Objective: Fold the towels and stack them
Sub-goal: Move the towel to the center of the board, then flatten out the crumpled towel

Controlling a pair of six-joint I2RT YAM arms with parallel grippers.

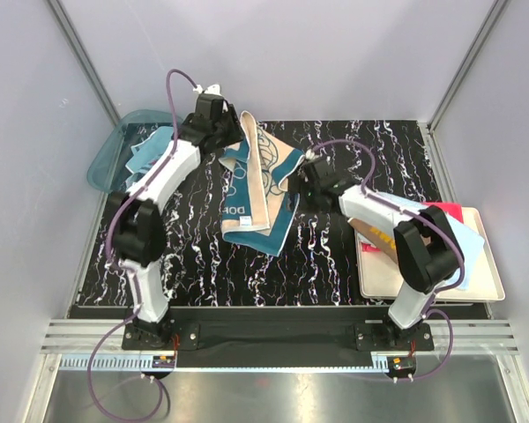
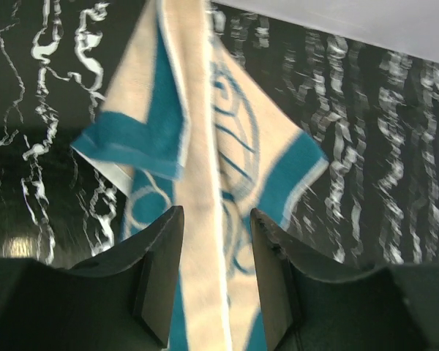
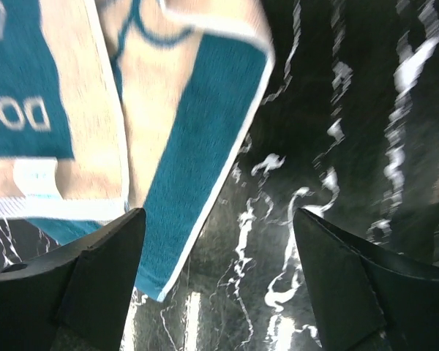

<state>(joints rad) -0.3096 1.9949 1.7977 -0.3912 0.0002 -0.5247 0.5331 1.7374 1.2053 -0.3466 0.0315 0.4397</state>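
A teal and cream towel (image 1: 251,198) with white line pattern lies crumpled in the middle of the black marbled table. Its far end is lifted towards the back. My left gripper (image 1: 232,132) is there, its jaws partly open and empty, with a cream fold of this towel (image 2: 205,146) beyond the fingertips (image 2: 216,219). My right gripper (image 1: 300,176) hovers just right of the towel, open and empty (image 3: 218,219). The towel's teal edge (image 3: 190,110) lies by its left finger. A light blue towel (image 1: 150,150) lies in the basket.
A translucent teal basket (image 1: 106,159) stands at the back left. A cream tray (image 1: 485,282) at the right holds red (image 1: 450,211), light blue (image 1: 465,238) and orange (image 1: 375,240) cloths, partly hidden by my right arm. Grey walls close in the back and sides.
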